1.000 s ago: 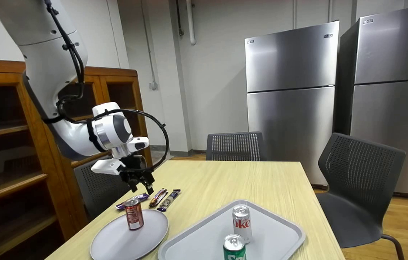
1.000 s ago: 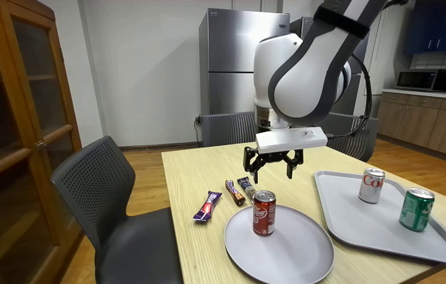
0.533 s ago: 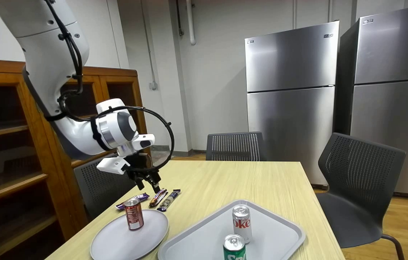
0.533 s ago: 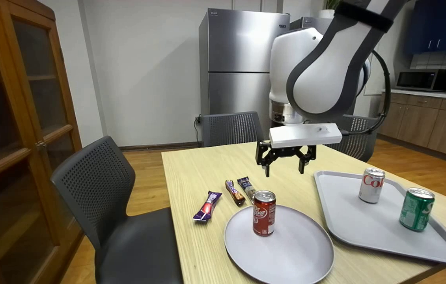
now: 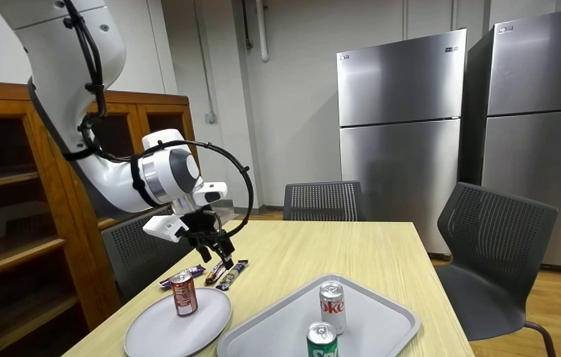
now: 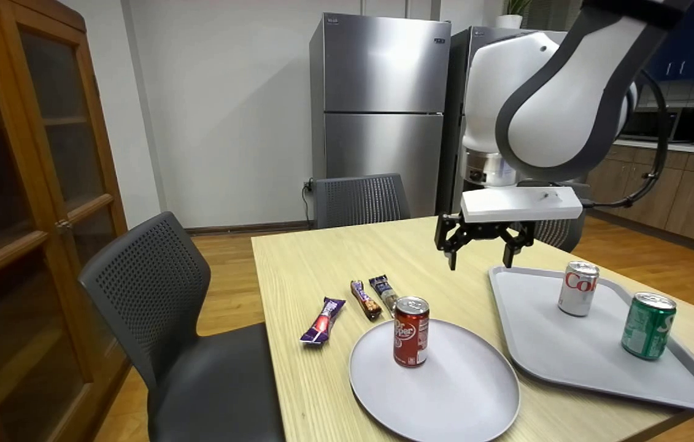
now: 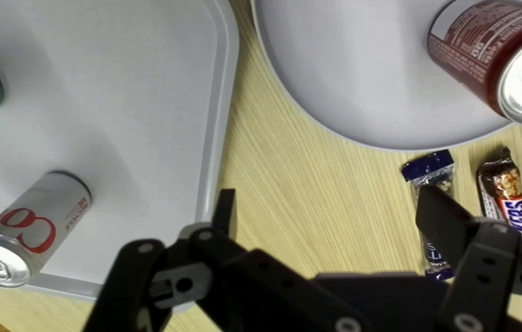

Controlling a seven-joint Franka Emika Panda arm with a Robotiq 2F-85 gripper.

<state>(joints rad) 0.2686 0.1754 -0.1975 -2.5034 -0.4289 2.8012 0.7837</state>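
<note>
My gripper is open and empty, held above the table between the bars and the tray. In the wrist view the gripper has its jaws wide apart with bare wood between them. One of its fingers covers part of a blue-ended clear-wrapped bar. A Snickers bar lies beside that bar. A purple-wrapped bar lies further left in an exterior view. A red Dr Pepper can stands upright on a round grey plate. A silver Diet Coke can and a green can stand on a grey tray.
The wooden table bears the plate and tray. Dark chairs stand around it, one close at the left edge in an exterior view. A wooden cabinet stands behind the arm. Refrigerators stand at the back.
The arm and open gripper have moved rightward in both exterior views, away from above the bars and closer to the tray. The cans, bars, plate and tray have not moved.
</note>
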